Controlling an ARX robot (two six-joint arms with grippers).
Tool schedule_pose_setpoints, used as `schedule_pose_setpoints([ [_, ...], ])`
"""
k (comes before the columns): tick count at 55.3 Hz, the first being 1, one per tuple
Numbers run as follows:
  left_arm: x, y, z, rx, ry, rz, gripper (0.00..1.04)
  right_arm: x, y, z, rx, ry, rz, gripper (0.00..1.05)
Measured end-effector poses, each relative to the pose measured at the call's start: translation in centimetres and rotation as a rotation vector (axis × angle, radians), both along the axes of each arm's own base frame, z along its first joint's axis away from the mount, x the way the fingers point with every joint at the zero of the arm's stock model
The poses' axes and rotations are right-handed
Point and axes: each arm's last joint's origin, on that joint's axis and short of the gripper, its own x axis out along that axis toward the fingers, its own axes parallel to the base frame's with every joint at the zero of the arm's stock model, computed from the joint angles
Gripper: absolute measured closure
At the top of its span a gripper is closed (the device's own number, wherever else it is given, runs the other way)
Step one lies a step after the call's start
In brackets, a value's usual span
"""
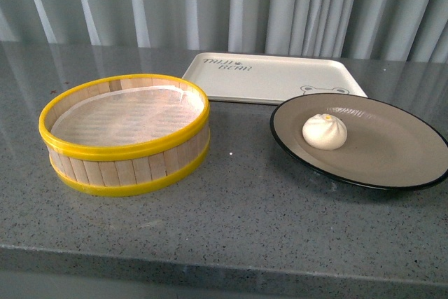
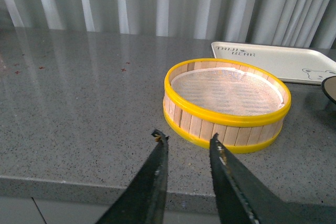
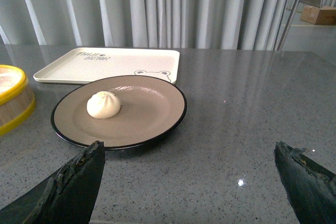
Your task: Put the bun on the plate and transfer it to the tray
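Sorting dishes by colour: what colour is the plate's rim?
Black, a thin line around the beige-grey plate; clearest in the right wrist view.

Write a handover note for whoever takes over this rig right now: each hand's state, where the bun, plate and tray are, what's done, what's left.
The left hand is open narrowly and holds nothing, above the counter short of the steamer basket.
The right hand is wide open and holds nothing, short of the plate.
The bun sits on the plate; the plate stands on the counter in front of the tray, not on it.
Done: bun on plate.
Left: move the plate, with the bun, onto the tray.
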Motion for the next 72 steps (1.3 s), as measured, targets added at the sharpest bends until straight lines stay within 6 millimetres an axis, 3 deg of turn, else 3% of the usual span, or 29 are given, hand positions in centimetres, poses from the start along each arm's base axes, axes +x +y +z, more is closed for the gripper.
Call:
schedule_pose_setpoints([
  [21, 0.0, 0.0, 0.0, 0.001, 0.000, 0.000, 0.05, 0.0, 0.0, 0.0, 0.000, 0.000, 0.000, 0.08],
  [39, 0.0, 0.0, 0.0, 0.003, 0.000, 0.000, 0.07, 0.0, 0.0, -0.1, 0.018, 0.019, -0.012, 0.08],
  [45, 0.0, 0.0, 0.0, 0.003, 0.000, 0.001, 0.07, 1.1, -0.2, 0.5, 0.318, 0.139, -0.097, 0.08],
  [50, 0.0, 0.0, 0.0, 0.003, 0.000, 0.000, 0.07, 3.6, -0.3, 1.4, 0.710, 0.148, -0.136, 0.08],
  [55, 0.0, 0.0, 0.0, 0.003, -0.001, 0.000, 0.07, 5.9, 0.3, 1.3, 0.980, 0.187, -0.126, 0.08],
  [63, 0.0, 0.0, 0.0, 0.003, -0.001, 0.000, 0.07, 8.0, 2.0, 0.3, 1.209, 0.314, -0.152, 0.08],
  [72, 0.0, 0.0, 0.0, 0.003, -0.001, 0.000, 0.07, 9.9, 3.6, -0.6, 1.350, 0.423, -0.189, 0.08],
])
